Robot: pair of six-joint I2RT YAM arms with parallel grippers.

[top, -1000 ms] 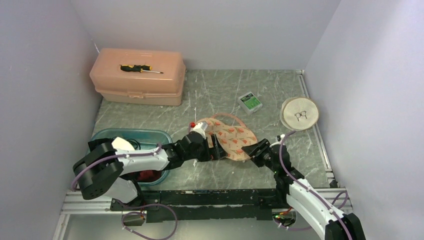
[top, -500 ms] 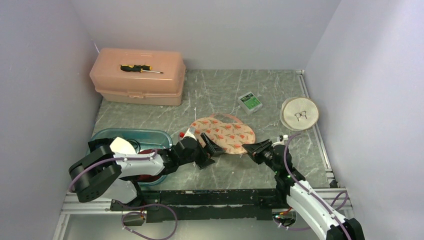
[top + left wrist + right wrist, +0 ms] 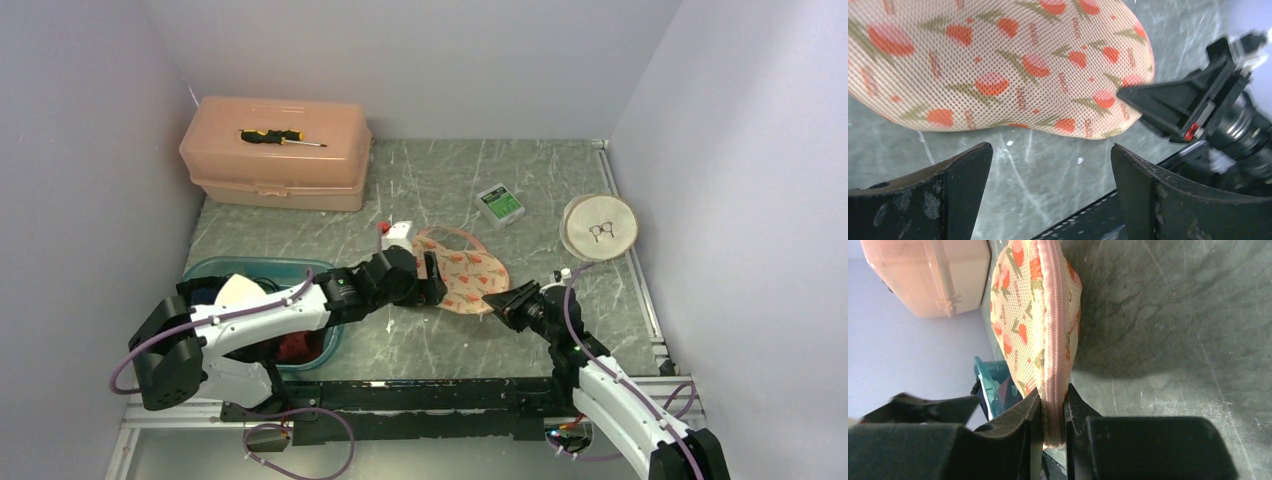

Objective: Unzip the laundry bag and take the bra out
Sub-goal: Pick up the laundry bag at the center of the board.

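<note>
The laundry bag (image 3: 465, 272) is a round mesh pouch with red tulip print and a pink zipper; it lies mid-table. My right gripper (image 3: 502, 298) is shut on its near right rim, the zipper band (image 3: 1050, 340) pinched between the fingers (image 3: 1050, 407). My left gripper (image 3: 432, 282) is open and empty at the bag's left edge; in its wrist view the bag (image 3: 998, 65) lies just beyond the open jaws (image 3: 1050, 150). Red fabric (image 3: 296, 346) lies in the teal tub (image 3: 262, 268), partly under my left arm; I cannot tell whether it is the bra.
A peach toolbox (image 3: 275, 152) with a screwdriver (image 3: 280, 137) on it stands at the back left. A small green-and-white box (image 3: 500, 204) and a round pad with glasses (image 3: 599, 226) lie at the back right. Walls close in left, right and behind.
My left gripper rose a little at the bag's left edge, still open. The bag dropped flat, then stayed spread. My right gripper closed on the bag's rim.
</note>
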